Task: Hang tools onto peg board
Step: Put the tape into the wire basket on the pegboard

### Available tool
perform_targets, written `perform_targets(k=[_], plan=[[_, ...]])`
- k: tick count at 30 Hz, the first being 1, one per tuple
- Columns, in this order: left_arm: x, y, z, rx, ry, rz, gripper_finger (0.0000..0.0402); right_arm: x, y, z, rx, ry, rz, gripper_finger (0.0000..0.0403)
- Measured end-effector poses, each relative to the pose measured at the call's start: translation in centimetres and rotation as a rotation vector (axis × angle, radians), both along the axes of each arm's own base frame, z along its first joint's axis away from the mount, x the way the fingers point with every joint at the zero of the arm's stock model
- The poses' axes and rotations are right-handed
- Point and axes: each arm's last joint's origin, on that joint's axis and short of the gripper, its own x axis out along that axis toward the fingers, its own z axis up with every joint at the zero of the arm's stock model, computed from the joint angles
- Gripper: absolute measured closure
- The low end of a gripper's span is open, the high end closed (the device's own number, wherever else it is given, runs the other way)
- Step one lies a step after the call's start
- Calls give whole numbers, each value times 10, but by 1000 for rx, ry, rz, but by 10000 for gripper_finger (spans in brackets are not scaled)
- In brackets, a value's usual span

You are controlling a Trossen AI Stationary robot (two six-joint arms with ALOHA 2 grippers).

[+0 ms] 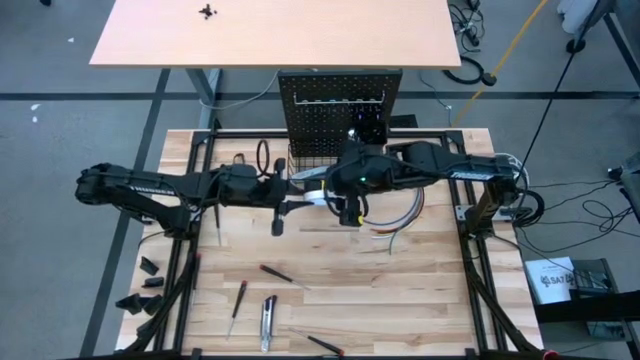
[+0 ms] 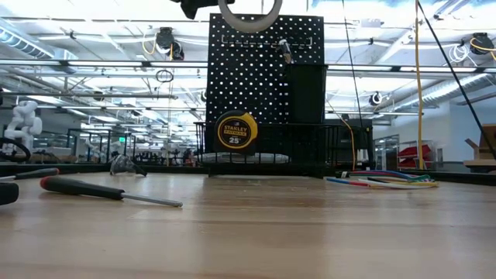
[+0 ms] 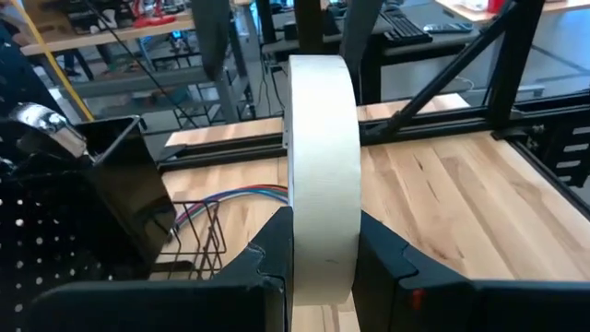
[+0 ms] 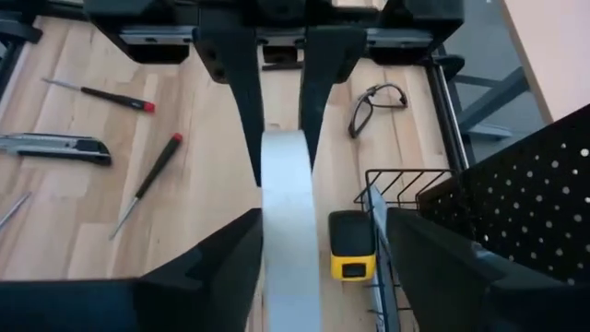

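At the table's left, the left arm reaches toward the centre, and its left gripper (image 3: 323, 263) pinches a white tape roll (image 3: 323, 157) on edge between its two dark fingers (image 3: 272, 249), held in the air above the light wooden tabletop (image 1: 420, 290). The right wrist view shows the same roll from the other side, with the left arm's fingers clamped on its far rim. Near the front edge lie a red-and-black screwdriver (image 1: 275, 272), a second screwdriver (image 1: 236, 305) and a grey utility knife (image 1: 267, 322), all apart from one another. The upright black perforated peg board (image 1: 340, 105) stands at the middle of the back edge, with a black wire basket (image 2: 310, 147) at its foot and a yellow tape measure (image 2: 235, 130) resting there. To the right, the right gripper (image 4: 290, 267) faces the roll with its fingers spread on either side of it, apparently not touching. A bundle of curved coloured wires (image 1: 395, 222) lies just beyond it.
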Motion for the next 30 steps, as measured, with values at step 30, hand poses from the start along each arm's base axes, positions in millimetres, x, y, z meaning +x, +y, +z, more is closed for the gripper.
perform_targets(k=[30], plan=[[-9, 2, -20, -81, 222, 109, 203, -17, -24, -31, -63, 334, -114, 334]])
